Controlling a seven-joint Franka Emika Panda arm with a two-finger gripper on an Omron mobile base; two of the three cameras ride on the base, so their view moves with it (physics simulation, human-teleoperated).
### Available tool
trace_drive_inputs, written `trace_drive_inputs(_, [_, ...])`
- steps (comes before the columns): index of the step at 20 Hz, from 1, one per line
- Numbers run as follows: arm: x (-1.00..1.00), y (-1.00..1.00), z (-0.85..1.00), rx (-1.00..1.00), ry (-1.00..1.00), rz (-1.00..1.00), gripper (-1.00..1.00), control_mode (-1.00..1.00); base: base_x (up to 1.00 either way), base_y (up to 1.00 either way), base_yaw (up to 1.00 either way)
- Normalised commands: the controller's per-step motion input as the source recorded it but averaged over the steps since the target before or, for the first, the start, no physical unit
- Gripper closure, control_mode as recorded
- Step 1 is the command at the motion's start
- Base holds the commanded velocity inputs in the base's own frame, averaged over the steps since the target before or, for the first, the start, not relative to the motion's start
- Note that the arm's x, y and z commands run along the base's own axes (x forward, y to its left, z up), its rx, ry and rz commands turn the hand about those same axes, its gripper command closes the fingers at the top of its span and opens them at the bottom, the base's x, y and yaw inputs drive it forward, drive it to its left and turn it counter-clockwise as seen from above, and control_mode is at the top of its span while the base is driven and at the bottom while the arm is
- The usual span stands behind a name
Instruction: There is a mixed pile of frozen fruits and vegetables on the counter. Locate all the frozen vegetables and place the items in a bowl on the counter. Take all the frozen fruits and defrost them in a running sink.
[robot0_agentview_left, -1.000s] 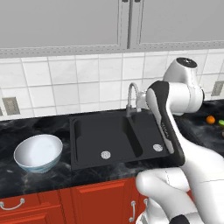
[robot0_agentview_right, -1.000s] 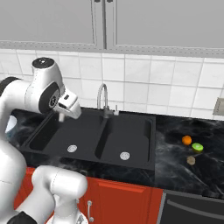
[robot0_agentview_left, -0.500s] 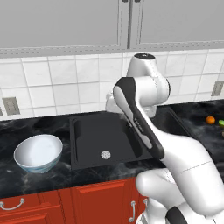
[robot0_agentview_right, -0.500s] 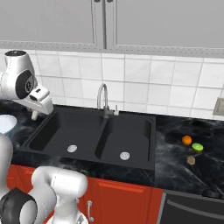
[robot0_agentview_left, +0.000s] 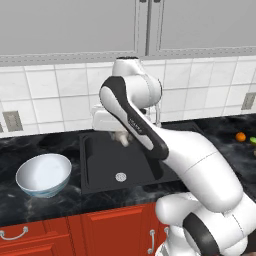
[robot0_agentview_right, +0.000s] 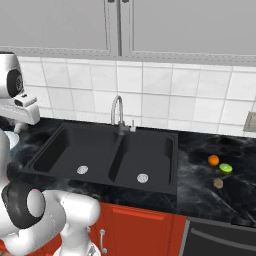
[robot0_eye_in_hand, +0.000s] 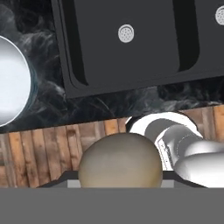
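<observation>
My gripper hangs above the left basin of the black sink, shut on a tan mushroom piece, one of the frozen vegetables. Its rounded cap sits between the jaws at the bottom of the hand view. The white bowl stands on the black counter left of the sink and shows at the left edge as the bowl in the hand view. Far right on the counter lie the frozen fruits, an orange ball and a lime green ball, with another tan mushroom piece beside them.
A curved silver faucet rises behind the sink's middle divider. Round silver drains sit in both basins. Red cabinets run below the counter, and a tiled wall with grey cupboards stands behind.
The arm has swung left from the sink's right side to over its left basin, carrying the mushroom piece toward the bowl's side. The items on the counter have not moved.
</observation>
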Motion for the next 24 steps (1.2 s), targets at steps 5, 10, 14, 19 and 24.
trace_drive_inputs(5, [0.0,0.5,-0.17,0.0,0.0,0.03,1.0,-1.0,0.0,0.0,0.0])
trace_drive_inputs(10, [0.0,0.46,-0.17,0.0,0.0,0.03,1.0,-1.0,0.0,0.0,0.0])
trace_drive_inputs(14, [0.08,0.44,-0.15,0.0,-0.02,0.05,1.0,-1.0,0.0,0.0,0.0])
trace_drive_inputs(19, [0.21,0.46,-0.11,0.04,-0.03,0.06,1.0,-1.0,0.0,0.0,0.0])
trace_drive_inputs(24, [0.33,0.54,-0.07,0.05,0.0,0.08,1.0,-1.0,0.0,0.0,0.0])
